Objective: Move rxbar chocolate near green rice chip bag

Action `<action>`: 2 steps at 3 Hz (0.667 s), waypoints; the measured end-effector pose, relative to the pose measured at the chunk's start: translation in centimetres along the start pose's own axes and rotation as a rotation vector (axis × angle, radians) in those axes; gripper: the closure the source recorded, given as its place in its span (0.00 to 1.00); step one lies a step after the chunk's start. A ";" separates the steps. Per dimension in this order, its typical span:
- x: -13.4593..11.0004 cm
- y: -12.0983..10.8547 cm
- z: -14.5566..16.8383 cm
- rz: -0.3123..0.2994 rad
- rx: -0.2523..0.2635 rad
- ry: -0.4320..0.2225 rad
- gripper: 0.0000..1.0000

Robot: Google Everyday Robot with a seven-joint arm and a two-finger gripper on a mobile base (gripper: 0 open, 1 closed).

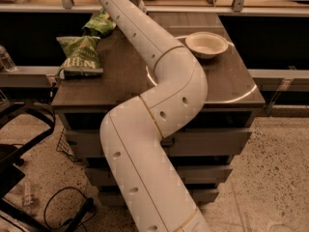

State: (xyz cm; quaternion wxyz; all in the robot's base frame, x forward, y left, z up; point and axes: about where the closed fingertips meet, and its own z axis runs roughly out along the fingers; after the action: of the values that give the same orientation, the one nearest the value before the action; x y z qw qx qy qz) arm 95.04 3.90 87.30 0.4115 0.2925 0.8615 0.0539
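Observation:
The light green rice chip bag lies at the back left of the wooden table, partly behind my arm. My white arm reaches over the table's middle to its far edge, right beside that bag. My gripper is near the top middle of the camera view, behind the upper end of the arm, so it hardly shows. The rxbar chocolate is hidden or out of view.
A broader, darker green bag with pale lettering lies at the table's left front. A cream bowl stands at the back right. A shelf rail runs behind the table. A black chair and cables are on the floor at left.

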 end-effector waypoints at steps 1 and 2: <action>0.2 -0.2 0.3 -0.023 0.005 0.003 0.47; 0.3 -0.4 0.6 -0.037 0.008 0.005 0.24</action>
State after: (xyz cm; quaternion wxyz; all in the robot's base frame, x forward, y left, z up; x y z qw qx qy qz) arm 95.14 3.71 86.59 0.4092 0.2782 0.8679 0.0436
